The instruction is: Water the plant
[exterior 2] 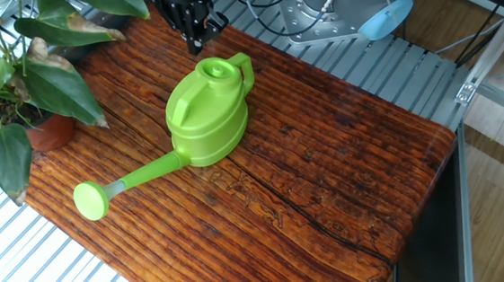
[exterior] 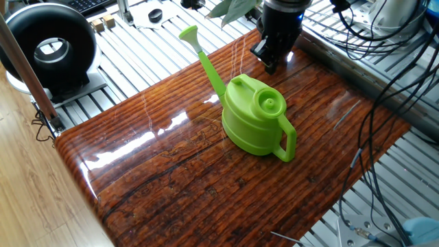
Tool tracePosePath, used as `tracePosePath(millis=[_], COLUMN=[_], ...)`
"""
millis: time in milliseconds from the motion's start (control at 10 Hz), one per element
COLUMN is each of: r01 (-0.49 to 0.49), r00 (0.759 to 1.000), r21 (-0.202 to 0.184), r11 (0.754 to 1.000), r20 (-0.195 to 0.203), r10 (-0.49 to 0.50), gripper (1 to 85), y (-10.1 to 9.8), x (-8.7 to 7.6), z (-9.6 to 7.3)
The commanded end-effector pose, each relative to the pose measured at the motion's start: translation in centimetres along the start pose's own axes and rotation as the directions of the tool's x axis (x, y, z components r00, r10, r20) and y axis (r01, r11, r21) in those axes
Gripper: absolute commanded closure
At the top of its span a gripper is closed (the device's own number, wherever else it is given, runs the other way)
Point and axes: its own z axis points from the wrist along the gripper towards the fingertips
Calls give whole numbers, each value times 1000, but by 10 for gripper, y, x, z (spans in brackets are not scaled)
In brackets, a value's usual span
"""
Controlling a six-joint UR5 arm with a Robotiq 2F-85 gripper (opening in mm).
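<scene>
Gripper (exterior: 271, 66) first: it hangs above the far part of the table (exterior: 171, 178), its 2 dark fingers pointing down and drawn close together with nothing between them, so it looks clenched and empty. In the other fixed view the gripper (exterior 2: 194, 45) sits at about 11 o'clock from the watering can's round opening, near it but not touching.

Nearest in one fixed view is the glossy, striped brown wood of the table, with a dark crack running across it. Past that stands the lime-green watering can (exterior: 257, 115), upright on the wood. Its loop handle points toward 5 o'clock and its long spout reaches out toward 11 o'clock, ending in a flat rose. In the other fixed view the watering can (exterior 2: 207, 113) has its spout running toward 8 o'clock.

Farther off, the plant (exterior 2: 27, 82) stands at the table's edge, at about 9 o'clock from the can and well apart from it. Its broad dark green leaves droop over a small reddish-brown pot (exterior 2: 48, 132), and 1 leaf shows a brown dry patch. In one fixed view only leaf tips of the plant (exterior: 230, 8) show at the top edge.
</scene>
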Motion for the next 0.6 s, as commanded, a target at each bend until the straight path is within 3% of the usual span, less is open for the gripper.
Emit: tracePosePath(millis=[0,100,300,500], r01=[28,24,16,-3], r00=[999,999,999,999], r21=[-18,-34,-20,-38], r11=[999,999,1000,999], r20=[32,29,36,38], r10=[-27,-23,-15,5], gripper=[843,843,843,843], y=[5,9,5,10], x=[-9,-9,-10,-11], z=[0,-1,-1,-1])
